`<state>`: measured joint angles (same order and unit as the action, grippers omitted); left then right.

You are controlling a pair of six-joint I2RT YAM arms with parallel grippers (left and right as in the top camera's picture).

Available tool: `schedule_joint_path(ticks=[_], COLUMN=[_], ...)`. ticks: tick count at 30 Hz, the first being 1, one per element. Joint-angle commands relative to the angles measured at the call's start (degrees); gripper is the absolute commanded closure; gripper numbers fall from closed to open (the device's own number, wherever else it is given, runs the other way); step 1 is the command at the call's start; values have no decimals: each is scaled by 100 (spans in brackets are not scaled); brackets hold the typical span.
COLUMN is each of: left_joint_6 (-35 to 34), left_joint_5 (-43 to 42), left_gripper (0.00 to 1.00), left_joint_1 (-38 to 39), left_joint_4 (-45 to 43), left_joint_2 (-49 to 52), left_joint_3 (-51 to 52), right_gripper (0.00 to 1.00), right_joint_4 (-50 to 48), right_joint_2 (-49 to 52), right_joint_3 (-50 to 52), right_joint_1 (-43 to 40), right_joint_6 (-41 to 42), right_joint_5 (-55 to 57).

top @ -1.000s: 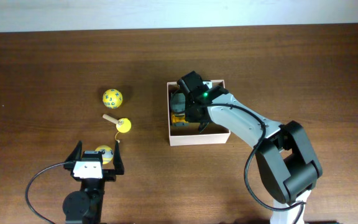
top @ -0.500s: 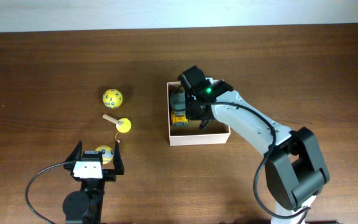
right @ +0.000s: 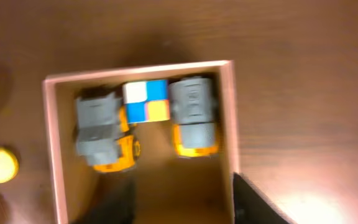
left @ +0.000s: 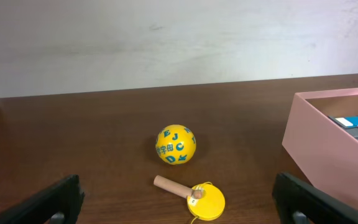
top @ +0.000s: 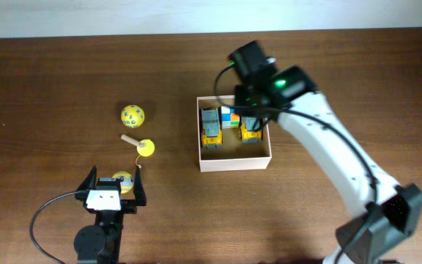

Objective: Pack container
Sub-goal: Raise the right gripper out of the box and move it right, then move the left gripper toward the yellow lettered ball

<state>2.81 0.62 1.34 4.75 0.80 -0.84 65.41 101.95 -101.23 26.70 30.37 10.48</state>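
Observation:
The container [top: 234, 163] is a shallow white-walled box at centre right, also seen from above in the right wrist view [right: 50, 143]. Two grey-and-yellow toy trucks [top: 211, 129] [top: 251, 130] and a coloured cube [top: 230, 116] lie along its far side. My right gripper [right: 188, 208] hangs open above the container with nothing between its fingers. At the front left, my left gripper [top: 113, 183] hangs open above the table, with a yellow ball [top: 123, 179] between its fingers in the overhead view. A yellow lettered ball [left: 176, 144] and a yellow disc toy [left: 205, 200] with a wooden handle lie ahead of it.
My right arm [top: 299, 110] reaches over the container's far right corner. The container's pink side wall [left: 322, 155] shows at the right of the left wrist view. A pale wall runs along the table's far edge.
My right gripper has risen out of the container towards its far edge and its jaws have opened. A second truck and the cube now show inside. The left arm has not moved.

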Motion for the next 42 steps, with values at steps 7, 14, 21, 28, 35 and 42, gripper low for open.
schedule_joint_path(ticks=[7, 14, 21, 28, 35, 42], left_joint_6=[92, 92, 92, -627, -278, -37], left_joint_5=[-46, -46, -46, -302, 260, 387], left_gripper=[1, 1, 1, 1, 1, 1], left_joint_1=[-35, -35, -35, -35, -39, -39], left_joint_4=[4, 2, 0, -59, 1204, 2614], left_joint_2=[-17, -17, -17, 7, 1187, 4105], left_joint_3=[31, 31, 31, -168, -1818, -4207], right_gripper=[18, 1, 1, 1, 1, 1], right_joint_4=[697, 1069, 1071, 1071, 1071, 1069], right_joint_2=[-529, -505, -505, -505, -505, -505], right_joint_3=[-122, -79, -57, -57, -57, -57], right_joint_1=[-1567, -2041, -2039, -2039, -2041, -2041], right_joint_6=[-214, -468, -466, -466, -466, -466], right_joint_5=[136, 219, 223, 223, 223, 223])
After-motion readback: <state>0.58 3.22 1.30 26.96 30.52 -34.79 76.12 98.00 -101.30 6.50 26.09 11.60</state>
